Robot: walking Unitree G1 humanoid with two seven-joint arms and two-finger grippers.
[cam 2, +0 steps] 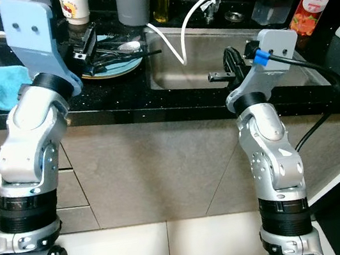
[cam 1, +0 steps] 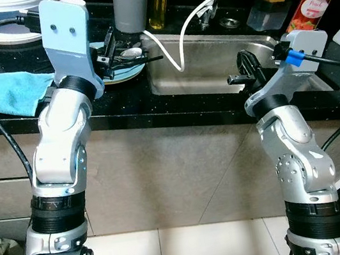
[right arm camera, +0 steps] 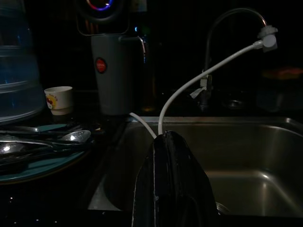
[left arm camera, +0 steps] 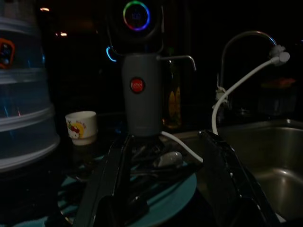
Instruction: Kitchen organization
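The black speckled stone counter [cam 2: 120, 100] carries a stainless steel sink [cam 2: 177, 68] along its front edge. Left of the sink's rim, a round teal plate [cam 2: 109, 69] collects loose silver cutlery [cam 2: 120, 47]. The left gripper [left arm camera: 163, 189] spreads wide over it, seemingly ready to pick. The right gripper [right arm camera: 170, 179], pressed closed, hovers over the basin.

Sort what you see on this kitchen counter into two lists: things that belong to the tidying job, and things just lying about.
Part of the job:
plate with spoons on it
left tool, open over the plate
sink
right tool, shut, at the sink's front edge

Just lying about:
blue towel
cup
grey jug
soap bottle
white hose
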